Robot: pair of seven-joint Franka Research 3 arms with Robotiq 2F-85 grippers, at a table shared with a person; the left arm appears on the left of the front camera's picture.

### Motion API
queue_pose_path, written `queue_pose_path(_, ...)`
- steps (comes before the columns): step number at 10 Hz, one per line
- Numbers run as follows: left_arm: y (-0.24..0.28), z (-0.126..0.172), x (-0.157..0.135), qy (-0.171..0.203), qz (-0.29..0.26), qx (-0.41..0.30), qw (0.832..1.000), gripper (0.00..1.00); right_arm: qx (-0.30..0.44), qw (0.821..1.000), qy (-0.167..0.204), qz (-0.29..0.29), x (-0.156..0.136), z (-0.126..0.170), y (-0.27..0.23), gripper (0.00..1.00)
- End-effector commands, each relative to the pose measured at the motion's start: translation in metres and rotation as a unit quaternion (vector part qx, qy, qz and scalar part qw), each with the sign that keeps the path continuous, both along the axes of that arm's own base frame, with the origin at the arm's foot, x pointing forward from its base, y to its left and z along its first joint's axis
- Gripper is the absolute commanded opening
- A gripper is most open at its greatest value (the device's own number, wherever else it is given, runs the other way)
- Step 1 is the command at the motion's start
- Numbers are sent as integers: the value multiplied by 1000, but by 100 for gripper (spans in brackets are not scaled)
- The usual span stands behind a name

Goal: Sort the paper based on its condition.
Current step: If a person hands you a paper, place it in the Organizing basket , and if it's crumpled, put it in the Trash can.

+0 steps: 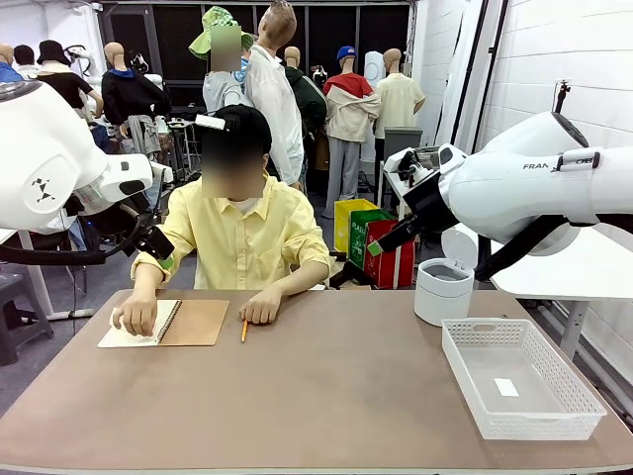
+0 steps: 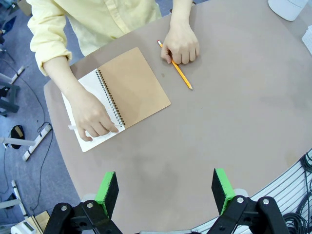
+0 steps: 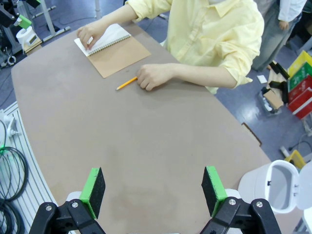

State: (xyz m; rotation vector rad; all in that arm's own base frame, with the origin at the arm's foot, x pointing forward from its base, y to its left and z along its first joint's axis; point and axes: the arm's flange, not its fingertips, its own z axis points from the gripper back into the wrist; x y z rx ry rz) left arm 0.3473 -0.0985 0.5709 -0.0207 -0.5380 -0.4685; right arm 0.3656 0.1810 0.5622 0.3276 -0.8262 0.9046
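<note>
Loose paper is in the basket at the right. A spiral notebook (image 1: 195,322) (image 2: 135,84) (image 3: 123,52) with a brown cover lies open at the table's far left. The person's hand (image 1: 137,317) (image 2: 91,115) presses on its white page (image 2: 93,143) (image 3: 115,33). Their other hand (image 1: 262,307) rests beside a yellow pencil (image 1: 243,330) (image 2: 181,76) (image 3: 126,83). My left gripper (image 1: 156,247) (image 2: 165,187) hovers open high above the table's left end. My right gripper (image 1: 388,240) (image 3: 153,187) hangs open, high over the table's right side, with nothing between its fingers.
A white round bin (image 1: 442,290) (image 3: 280,183) with its lid up stands at the far right. In front of it sits a white mesh basket (image 1: 461,376) holding a tiny white label (image 1: 505,387). The brown tabletop (image 1: 326,396) spreads bare across its middle.
</note>
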Motion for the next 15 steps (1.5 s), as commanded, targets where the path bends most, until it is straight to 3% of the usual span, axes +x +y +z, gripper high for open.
queue_pose_path(1,1,1,0,-2,0,3,1000,100,2,1000,3,1,-2,-2,-1,100)
queue_pose_path(15,1,1,0,-2,0,3,1000,100,2,1000,3,1,-2,-2,-1,100)
